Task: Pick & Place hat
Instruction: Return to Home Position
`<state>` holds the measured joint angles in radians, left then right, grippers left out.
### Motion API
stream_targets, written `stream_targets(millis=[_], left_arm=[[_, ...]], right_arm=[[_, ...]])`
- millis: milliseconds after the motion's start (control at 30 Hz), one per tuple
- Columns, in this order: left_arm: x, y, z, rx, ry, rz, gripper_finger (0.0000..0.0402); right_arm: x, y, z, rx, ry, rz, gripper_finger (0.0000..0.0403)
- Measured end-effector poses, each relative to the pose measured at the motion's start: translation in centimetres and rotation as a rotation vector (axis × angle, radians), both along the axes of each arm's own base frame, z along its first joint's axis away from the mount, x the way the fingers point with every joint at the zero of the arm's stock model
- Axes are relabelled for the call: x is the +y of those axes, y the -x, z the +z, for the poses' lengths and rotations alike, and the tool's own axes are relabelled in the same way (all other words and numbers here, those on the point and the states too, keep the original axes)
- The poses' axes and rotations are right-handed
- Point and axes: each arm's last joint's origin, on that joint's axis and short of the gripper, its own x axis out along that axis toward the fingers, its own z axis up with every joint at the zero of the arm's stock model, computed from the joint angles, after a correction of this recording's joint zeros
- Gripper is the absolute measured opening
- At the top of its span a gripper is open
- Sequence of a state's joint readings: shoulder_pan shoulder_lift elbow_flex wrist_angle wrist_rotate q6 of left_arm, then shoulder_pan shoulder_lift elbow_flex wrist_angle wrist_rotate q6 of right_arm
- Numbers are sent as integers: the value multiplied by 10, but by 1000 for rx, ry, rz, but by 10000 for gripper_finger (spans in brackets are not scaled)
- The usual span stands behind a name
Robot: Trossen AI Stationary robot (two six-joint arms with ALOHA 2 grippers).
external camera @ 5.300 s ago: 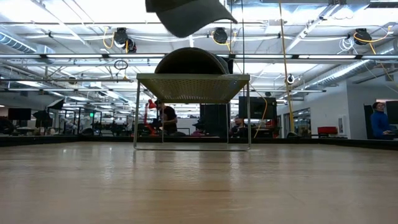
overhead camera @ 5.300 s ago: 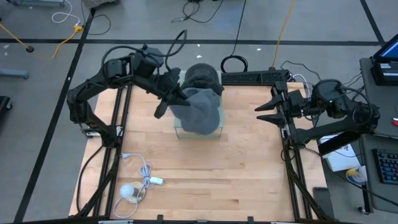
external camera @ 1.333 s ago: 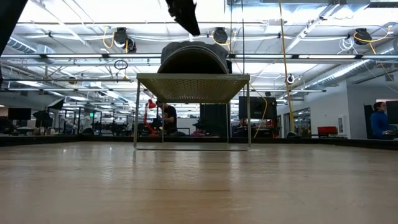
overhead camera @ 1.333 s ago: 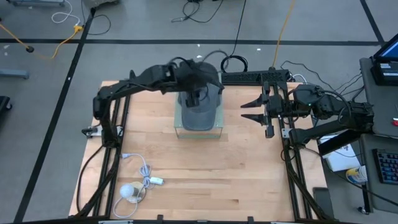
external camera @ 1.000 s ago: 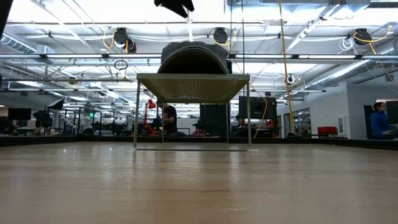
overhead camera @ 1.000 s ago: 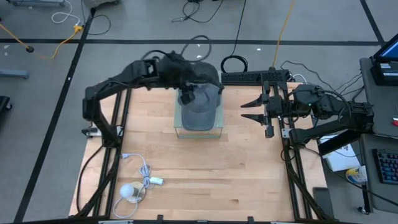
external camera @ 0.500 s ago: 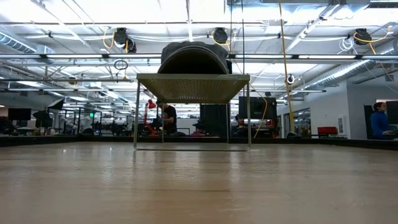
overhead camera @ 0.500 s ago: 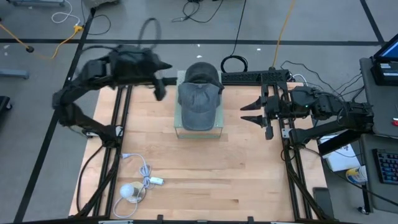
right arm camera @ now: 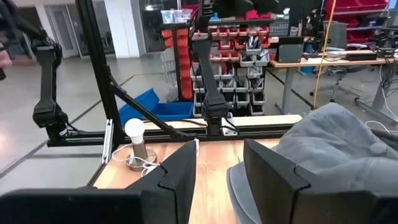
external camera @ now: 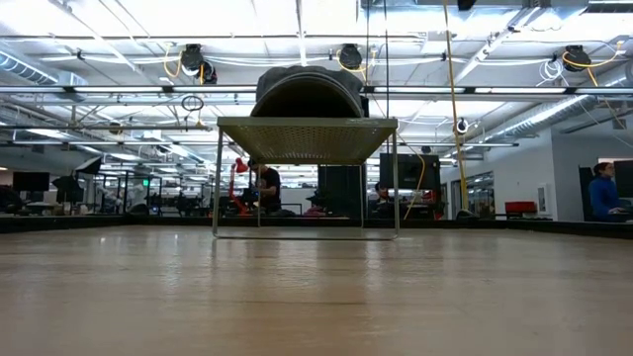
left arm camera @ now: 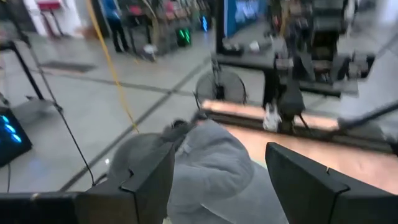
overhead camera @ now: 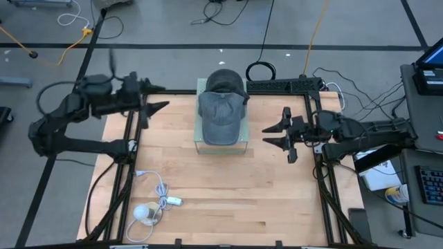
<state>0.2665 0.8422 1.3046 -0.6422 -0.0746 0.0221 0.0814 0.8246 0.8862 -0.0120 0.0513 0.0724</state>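
Note:
The grey hat (overhead camera: pixel 221 114) lies on the mesh top of a raised wire rack (overhead camera: pixel 220 146) at the table's far middle, its brim toward the near edge and its crown by a dark round form (overhead camera: pixel 225 81). The low view shows the rack (external camera: pixel 307 127) with the hat (external camera: pixel 307 73) on top. My left gripper (overhead camera: pixel 159 97) hangs open at the table's far left edge, pointing at the hat (left arm camera: pixel 211 168) from well apart. My right gripper (overhead camera: pixel 275 135) stands open to the right of the rack, with the hat (right arm camera: pixel 336 146) off to one side of its fingers.
A white bulb on a base with its cable (overhead camera: pixel 149 211) lies at the near left. A black strip (overhead camera: pixel 284 86) runs along the far edge. Dark frame rails (overhead camera: pixel 131 159) flank both sides of the wooden table (overhead camera: pixel 228 194).
My left gripper, open, has drawn back from over the hat toward the table's left edge. The hat has come down onto the rack. My right gripper has sunk a little and rolled slightly, still open.

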Motion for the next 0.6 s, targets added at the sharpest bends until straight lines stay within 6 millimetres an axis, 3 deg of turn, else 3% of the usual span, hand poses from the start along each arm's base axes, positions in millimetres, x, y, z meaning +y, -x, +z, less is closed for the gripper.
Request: stream_targets(millis=[333,600], left_arm=[[-10,44,-73,-162,23,74,258],[-12,58,-136,-267,106,136,257]], right_arm=[[-2,6,-57,-22,-69,-33,130],[-3,20,-93,-94,-107,-26,130]])
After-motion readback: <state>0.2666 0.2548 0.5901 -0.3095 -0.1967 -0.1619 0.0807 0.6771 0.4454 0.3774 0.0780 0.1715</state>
